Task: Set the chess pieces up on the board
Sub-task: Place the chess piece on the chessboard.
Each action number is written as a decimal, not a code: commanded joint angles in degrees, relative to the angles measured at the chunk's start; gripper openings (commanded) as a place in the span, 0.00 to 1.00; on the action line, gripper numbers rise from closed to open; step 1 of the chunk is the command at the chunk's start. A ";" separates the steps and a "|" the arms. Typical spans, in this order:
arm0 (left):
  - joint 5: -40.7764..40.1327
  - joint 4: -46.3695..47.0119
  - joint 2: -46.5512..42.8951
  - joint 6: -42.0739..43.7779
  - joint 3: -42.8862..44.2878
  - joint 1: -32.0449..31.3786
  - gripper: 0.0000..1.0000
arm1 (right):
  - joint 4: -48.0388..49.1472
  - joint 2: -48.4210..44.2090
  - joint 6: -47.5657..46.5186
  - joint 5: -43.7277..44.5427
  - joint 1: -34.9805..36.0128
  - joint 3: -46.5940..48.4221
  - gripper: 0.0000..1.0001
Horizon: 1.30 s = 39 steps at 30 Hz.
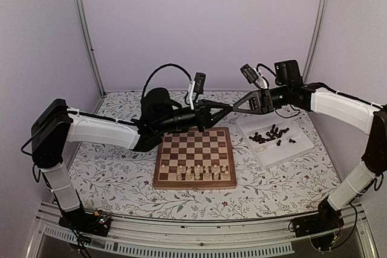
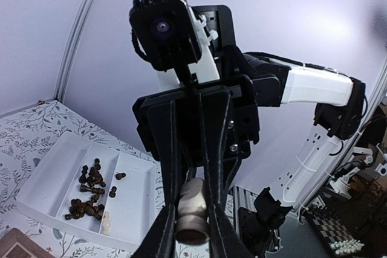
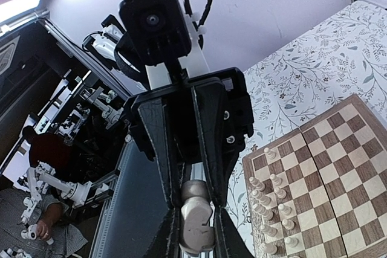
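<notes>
My left gripper (image 1: 224, 108) and right gripper (image 1: 237, 104) meet tip to tip in the air above the far edge of the board (image 1: 193, 184). A pale cream chess piece is pinched between both: it shows in the left wrist view (image 2: 192, 216) between my left gripper's jaws (image 2: 193, 185), base toward that camera. It also shows in the right wrist view (image 3: 196, 225) inside my right gripper (image 3: 196, 200). Several cream pieces (image 1: 196, 172) stand on the board's two near rows, also seen in the right wrist view (image 3: 269, 209).
A white partitioned tray (image 1: 293, 149) lies right of the board, holding several dark pieces (image 1: 272, 132) and one cream piece (image 1: 261, 147); it also shows in the left wrist view (image 2: 136, 191). The table has a floral cloth. Purple walls enclose three sides.
</notes>
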 commanded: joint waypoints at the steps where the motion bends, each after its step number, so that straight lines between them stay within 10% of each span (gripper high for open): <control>1: -0.33 -3.30 0.09 1.17 2.19 -1.04 0.30 | -4.02 -0.72 -4.78 6.85 -0.45 3.79 0.08; 13: -24.93 -33.08 -21.90 17.78 -5.25 0.17 0.55 | -24.34 5.59 -28.55 36.82 7.21 14.17 0.05; 26: -35.12 -33.87 -37.75 7.34 -24.61 0.37 0.55 | -34.33 22.31 -40.28 64.77 19.32 23.21 0.04; 39: -38.39 -36.99 -41.36 7.43 -25.98 0.54 0.55 | -35.57 30.52 -42.62 72.23 25.48 24.19 0.08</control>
